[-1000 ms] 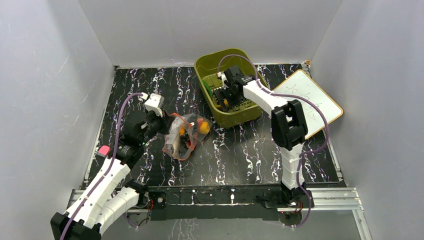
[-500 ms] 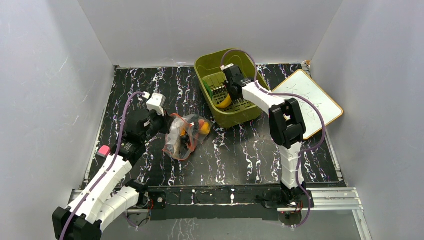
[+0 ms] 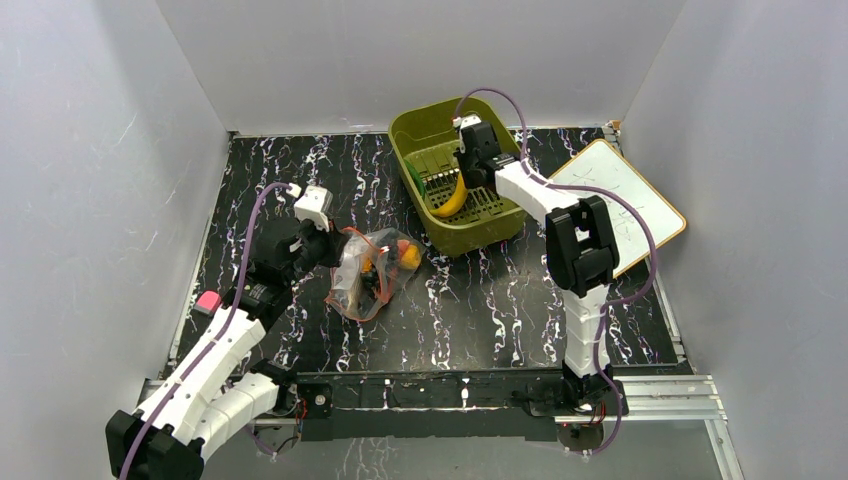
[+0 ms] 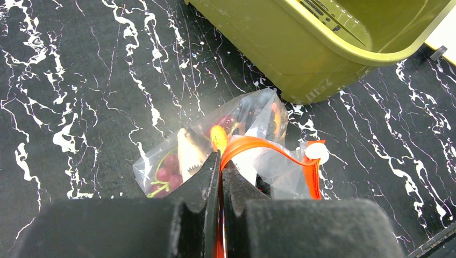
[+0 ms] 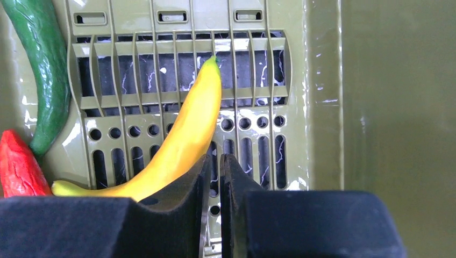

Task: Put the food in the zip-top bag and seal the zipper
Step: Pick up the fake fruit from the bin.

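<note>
The clear zip-top bag lies on the black marbled table with grapes and an orange inside. My left gripper is shut on its red-orange zipper, which loops away to the right. The yellow banana lies on the slotted floor of the olive basket. My right gripper hangs over it, jaws nearly together with nothing between them. The banana is below the fingers, clear of them.
A green chili and a red chili lie at the basket's left side. The basket's wall stands just beyond the bag. A whiteboard lies at the right of the table.
My right gripper has closed and drawn toward the back of the basket, leaving the banana uncovered on the basket floor. The left gripper and bag have barely moved.
</note>
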Controlling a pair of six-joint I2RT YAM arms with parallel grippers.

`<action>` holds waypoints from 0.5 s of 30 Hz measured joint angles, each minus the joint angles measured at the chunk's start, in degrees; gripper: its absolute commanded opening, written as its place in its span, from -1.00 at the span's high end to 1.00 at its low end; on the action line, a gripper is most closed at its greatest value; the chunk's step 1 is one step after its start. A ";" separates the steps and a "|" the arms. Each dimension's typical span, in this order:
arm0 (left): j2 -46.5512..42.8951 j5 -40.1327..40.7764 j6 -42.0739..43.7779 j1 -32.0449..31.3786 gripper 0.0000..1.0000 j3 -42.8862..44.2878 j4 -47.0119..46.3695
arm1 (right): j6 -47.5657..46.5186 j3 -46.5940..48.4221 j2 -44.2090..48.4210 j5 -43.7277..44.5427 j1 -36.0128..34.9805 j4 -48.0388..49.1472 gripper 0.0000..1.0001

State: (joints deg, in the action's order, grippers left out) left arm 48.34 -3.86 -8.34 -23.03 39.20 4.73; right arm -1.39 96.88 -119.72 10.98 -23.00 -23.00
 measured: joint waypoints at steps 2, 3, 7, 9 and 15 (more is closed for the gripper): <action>0.07 0.00 0.02 0.00 1.00 0.00 0.00 | 0.70 0.13 0.00 -1.79 0.63 0.15 0.78; 0.13 0.00 0.09 0.00 1.00 0.00 -0.02 | 1.20 0.33 0.00 -2.82 1.11 0.11 0.76; 0.44 -0.02 0.46 0.00 1.00 0.00 -0.04 | 2.69 2.12 0.00 -6.40 2.89 -0.48 0.41; 0.48 -0.02 0.63 0.00 1.00 0.00 -0.07 | 3.30 3.28 0.00 -7.30 3.52 -0.90 0.19; 1.05 0.13 0.90 0.00 1.00 0.00 -0.59 | 2.97 4.59 0.00 -9.73 3.69 -3.13 -0.10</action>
State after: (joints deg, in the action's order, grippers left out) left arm 49.39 -3.73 -7.44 -23.03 39.20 4.14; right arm 1.58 101.47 -119.72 1.26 -19.31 -26.13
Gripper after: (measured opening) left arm 0.007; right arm 0.497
